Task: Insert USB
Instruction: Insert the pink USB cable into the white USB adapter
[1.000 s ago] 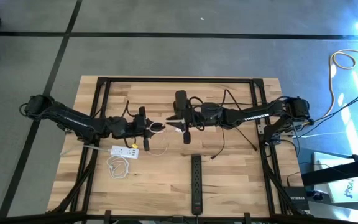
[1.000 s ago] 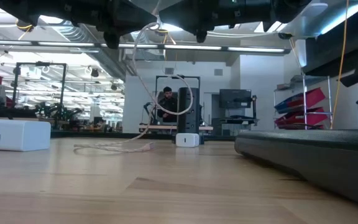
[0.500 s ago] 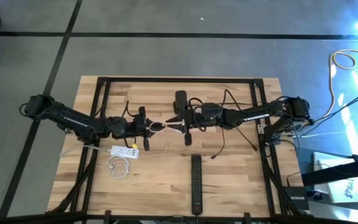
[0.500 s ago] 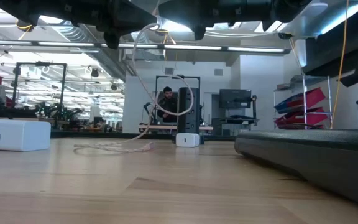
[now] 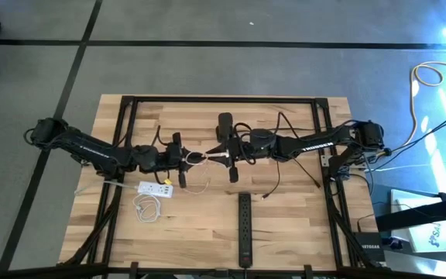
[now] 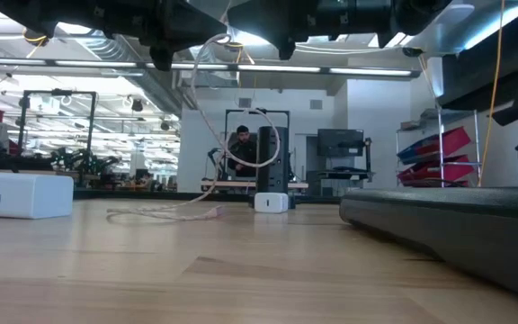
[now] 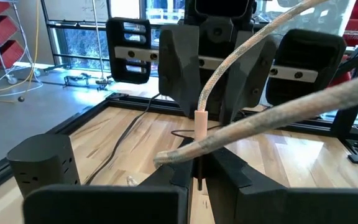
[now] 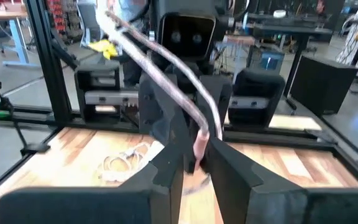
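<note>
A white cable [image 6: 207, 117] hangs in the air over the middle of the table, between my two grippers, which face each other. Its pinkish plug end [image 8: 201, 144] stands between the fingers of my right gripper [image 5: 224, 155]. My left gripper [image 5: 186, 159] is shut on the plug end. The cable loops above the grippers, and its slack lies on the wood [image 6: 165, 214]. A white power strip [image 5: 155, 188] lies flat on the table, nearer the front than my left gripper. My left gripper holds the white cable's plug end between its two shut fingers, which come level from the table's left. The cable rises from the plug above the fingers; the exact spot of contact is hidden by the fingers themselves. That stretch is lifted clear of the table. My right gripper has the pinkish plug end [image 8: 199, 152] between its two part-open fingers, coming level from the table's right. The plug stands about upright, and the cable rises from its top and arcs away [image 8: 160, 59]. It is held clear of the table.
A black power strip [image 5: 244, 229] lies lengthwise near the front middle. A coiled white cord [image 5: 147, 206] lies beside the white strip. A small white block [image 6: 271, 202] sits farther back on the wood. Dark cables trail behind the right arm [image 5: 273, 186].
</note>
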Robot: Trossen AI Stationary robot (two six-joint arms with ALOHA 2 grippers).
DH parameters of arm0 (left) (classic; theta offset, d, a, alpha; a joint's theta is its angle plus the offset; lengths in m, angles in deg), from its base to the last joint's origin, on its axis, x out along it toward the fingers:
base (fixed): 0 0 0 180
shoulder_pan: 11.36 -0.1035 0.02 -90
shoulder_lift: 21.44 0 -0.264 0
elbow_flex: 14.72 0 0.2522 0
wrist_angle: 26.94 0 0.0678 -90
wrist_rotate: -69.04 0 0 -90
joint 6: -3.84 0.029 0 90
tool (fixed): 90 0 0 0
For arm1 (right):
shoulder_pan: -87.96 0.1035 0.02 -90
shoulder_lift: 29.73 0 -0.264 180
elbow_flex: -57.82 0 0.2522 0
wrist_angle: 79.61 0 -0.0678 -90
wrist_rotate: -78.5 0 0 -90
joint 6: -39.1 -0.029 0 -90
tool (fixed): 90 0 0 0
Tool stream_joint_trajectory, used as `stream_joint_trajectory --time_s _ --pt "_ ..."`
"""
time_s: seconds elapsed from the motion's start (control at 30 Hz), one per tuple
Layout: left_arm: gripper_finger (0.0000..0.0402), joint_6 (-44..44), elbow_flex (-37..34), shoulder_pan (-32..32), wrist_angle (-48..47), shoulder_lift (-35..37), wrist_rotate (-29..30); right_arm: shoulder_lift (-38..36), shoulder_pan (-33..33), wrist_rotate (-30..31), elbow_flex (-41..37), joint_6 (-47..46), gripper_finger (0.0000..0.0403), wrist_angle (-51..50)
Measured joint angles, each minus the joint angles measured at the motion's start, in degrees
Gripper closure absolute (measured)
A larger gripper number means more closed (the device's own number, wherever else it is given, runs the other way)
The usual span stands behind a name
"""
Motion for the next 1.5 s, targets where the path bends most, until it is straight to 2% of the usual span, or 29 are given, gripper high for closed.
stream_joint_trajectory --time_s 0.2,0.5,0.93,1.27,1.5 --pt "0.0387 0.0 0.0 0.0 -0.1 0.0 0.0 0.1 0.0 1.7 0.0 -0.3 0.0323 0.4" --pt "0.0387 0.0 0.0 0.0 -0.1 0.0 0.0 1.6 0.0 1.7 2.0 -0.5 0.0339 -0.7" --pt "0.0387 0.4 0.0 0.0 -0.1 0.0 0.0 2.0 0.0 1.7 3.3 -0.5 0.0342 -2.6" --pt "0.0387 0.4 0.0 0.0 -0.2 0.0 0.1 2.0 0.0 1.7 3.3 -0.4 0.0396 -2.6" --pt "0.0387 0.4 0.0 0.0 -0.5 0.0 0.0 2.0 0.0 0.8 3.3 -0.4 0.0399 -2.6"
